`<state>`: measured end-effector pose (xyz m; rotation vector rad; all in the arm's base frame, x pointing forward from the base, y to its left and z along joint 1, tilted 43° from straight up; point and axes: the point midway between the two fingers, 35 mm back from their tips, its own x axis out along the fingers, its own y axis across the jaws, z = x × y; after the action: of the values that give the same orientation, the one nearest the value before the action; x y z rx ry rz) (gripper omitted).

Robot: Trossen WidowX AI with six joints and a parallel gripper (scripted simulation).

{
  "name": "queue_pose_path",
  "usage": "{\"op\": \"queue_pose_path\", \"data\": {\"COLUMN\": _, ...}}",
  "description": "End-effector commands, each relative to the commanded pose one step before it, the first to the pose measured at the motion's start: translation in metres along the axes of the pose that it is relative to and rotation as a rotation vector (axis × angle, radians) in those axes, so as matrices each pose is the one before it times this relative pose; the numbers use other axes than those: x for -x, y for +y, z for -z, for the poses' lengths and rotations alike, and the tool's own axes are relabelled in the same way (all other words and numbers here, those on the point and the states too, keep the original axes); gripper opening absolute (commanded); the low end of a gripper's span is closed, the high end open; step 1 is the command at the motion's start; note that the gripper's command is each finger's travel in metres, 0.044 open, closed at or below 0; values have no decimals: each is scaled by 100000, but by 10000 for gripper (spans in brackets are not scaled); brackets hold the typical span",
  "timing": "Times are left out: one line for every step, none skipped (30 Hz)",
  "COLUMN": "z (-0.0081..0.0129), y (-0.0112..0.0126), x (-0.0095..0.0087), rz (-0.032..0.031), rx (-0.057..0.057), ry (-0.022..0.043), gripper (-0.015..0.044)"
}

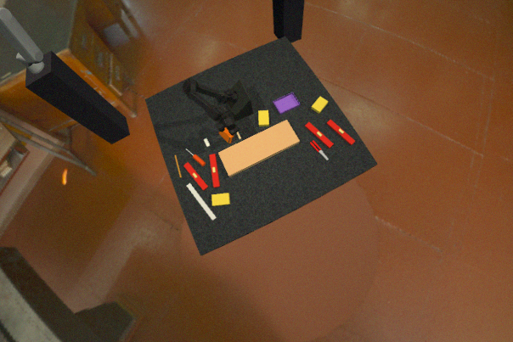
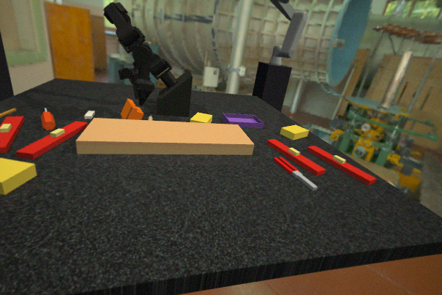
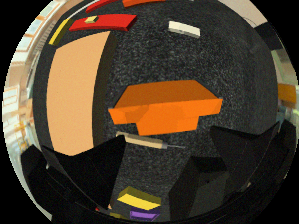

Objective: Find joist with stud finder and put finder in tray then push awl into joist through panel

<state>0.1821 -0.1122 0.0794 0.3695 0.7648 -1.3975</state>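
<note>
From the top view, the dark mat (image 1: 272, 194) carries the tan floor panel (image 1: 259, 147) near its middle. The gripper (image 1: 226, 123) hangs just above the orange stud finder (image 1: 227, 135), which lies on the mat off the panel's near-left corner, just beside it but not on it. The purple tray (image 1: 286, 103) sits past the panel's far end, with a yellow block (image 1: 263, 118) between tray and arm base. The awl (image 1: 195, 157) — pale tan handle, thin metal tip — lies right beside the stud finder.

In the exterior view the arm comes down steeply and the gripper (image 2: 142, 95) points at the mat, directly over the stud finder (image 2: 132, 110) with a small gap between them. The stud finder rests behind the floor panel (image 2: 165, 136), near its left end. The awl (image 2: 47, 120) is right by the stud finder; the tray (image 2: 243, 120) is to the right, behind the panel's far corner.

The wrist view looks straight down on the stud finder (image 3: 165, 110), which fills the centre of the picture. The dark fingers stand spread wide at the lower edge, one to each side, with nothing between them — the gripper is empty. The floor panel (image 3: 73, 95) runs along the left side, and a small white block (image 3: 185, 27) lies beyond the stud finder
</note>
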Motion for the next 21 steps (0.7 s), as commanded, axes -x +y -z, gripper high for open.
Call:
{"op": "queue_pose_path", "data": {"z": -21, "y": -196, "x": -50, "rz": 89, "rx": 1284, "ry": -983, "gripper": 440}}
{"op": "queue_pose_path", "data": {"z": -7, "y": -45, "x": -1, "rz": 2, "rx": 2, "ry": -1, "gripper": 440}}
{"op": "queue_pose_path", "data": {"z": -2, "y": -15, "x": 0, "rz": 1, "rx": 1, "ry": 0, "gripper": 440}}
{"op": "queue_pose_path", "data": {"z": 4, "y": 4, "x": -27, "rz": -2, "rx": -1, "ry": 9, "gripper": 440}}
{"op": "queue_pose_path", "data": {"z": 12, "y": 12, "x": -81, "rz": -5, "rx": -2, "ry": 26, "gripper": 440}}
{"op": "queue_pose_path", "data": {"z": 20, "y": 19, "x": -135, "rz": -8, "rx": -3, "ry": 40, "gripper": 440}}
{"op": "queue_pose_path", "data": {"z": 24, "y": 21, "x": -162, "rz": -10, "rx": -4, "ry": 45, "gripper": 440}}
{"op": "queue_pose_path", "data": {"z": 23, "y": 20, "x": -162, "rz": -9, "rx": -4, "ry": 41, "gripper": 440}}
{"op": "queue_pose_path", "data": {"z": 22, "y": 18, "x": -162, "rz": -9, "rx": -4, "ry": 37, "gripper": 440}}
{"op": "queue_pose_path", "data": {"z": 21, "y": 17, "x": -161, "rz": -8, "rx": -4, "ry": 33, "gripper": 440}}
{"op": "queue_pose_path", "data": {"z": 21, "y": 15, "x": -161, "rz": -8, "rx": -3, "ry": 30, "gripper": 440}}
{"op": "queue_pose_path", "data": {"z": 20, "y": 13, "x": -161, "rz": -7, "rx": -3, "ry": 26, "gripper": 440}}
{"op": "queue_pose_path", "data": {"z": 19, "y": 12, "x": -160, "rz": -7, "rx": -3, "ry": 22, "gripper": 440}}
{"op": "queue_pose_path", "data": {"z": 18, "y": 10, "x": -160, "rz": -6, "rx": -3, "ry": 18, "gripper": 440}}
{"op": "queue_pose_path", "data": {"z": 18, "y": 8, "x": -160, "rz": -5, "rx": -3, "ry": 14, "gripper": 440}}
{"op": "queue_pose_path", "data": {"z": 17, "y": 7, "x": -159, "rz": -4, "rx": -2, "ry": 11, "gripper": 440}}
{"op": "queue_pose_path", "data": {"z": 16, "y": 5, "x": -159, "rz": -3, "rx": -2, "ry": 7, "gripper": 440}}
{"op": "queue_pose_path", "data": {"z": 16, "y": 4, "x": -159, "rz": -3, "rx": -2, "ry": 3, "gripper": 440}}
{"op": "queue_pose_path", "data": {"z": 15, "y": 2, "x": -158, "rz": -2, "rx": -1, "ry": -1, "gripper": 440}}
{"op": "queue_pose_path", "data": {"z": 15, "y": 0, "x": -158, "rz": -1, "rx": -1, "ry": -4, "gripper": 440}}
{"op": "queue_pose_path", "data": {"z": 14, "y": -1, "x": -157, "rz": 0, "rx": -1, "ry": -8, "gripper": 440}}
